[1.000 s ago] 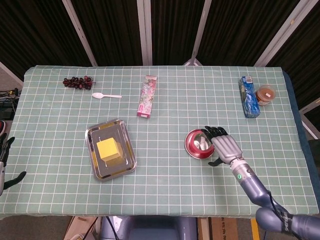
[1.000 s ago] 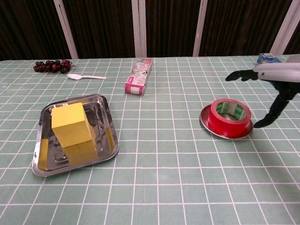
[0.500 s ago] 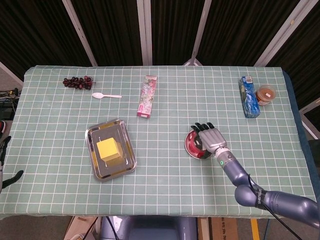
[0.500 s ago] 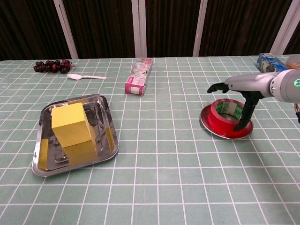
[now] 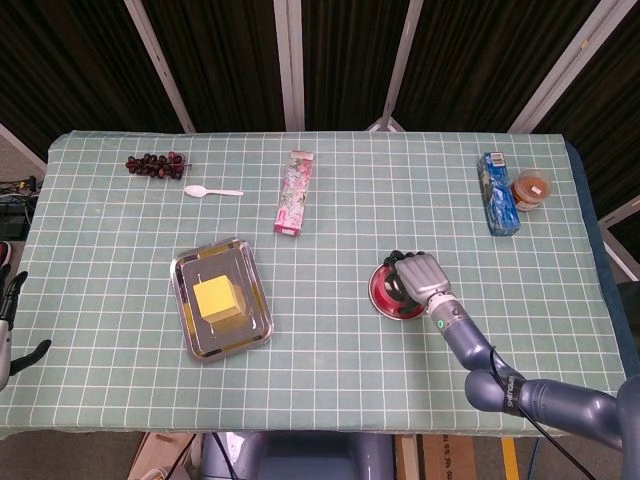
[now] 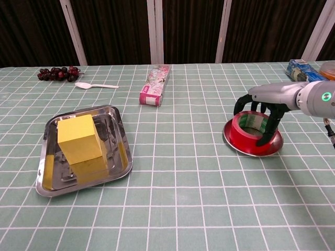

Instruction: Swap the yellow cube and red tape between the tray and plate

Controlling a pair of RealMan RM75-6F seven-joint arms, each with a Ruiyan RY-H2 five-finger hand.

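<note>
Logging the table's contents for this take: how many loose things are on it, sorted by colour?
Yellow: 1, cube
Red: 1, tape
Silver: 2, tray, plate
Dark purple: 1, grapes
White: 1, spoon
Pink: 1, box
Blue: 1, carton
Brown: 1, cup
Total: 9

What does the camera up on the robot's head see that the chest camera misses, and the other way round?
Only the head view shows the left hand hanging off the table's left edge, the whole brown cup beside the blue carton, and the table's near edge.

Only the chest view shows, from the side, the right hand's fingers curling down around the red tape.

Both show the yellow cube in the tray, the plate, grapes, spoon, pink box and right hand.
</note>
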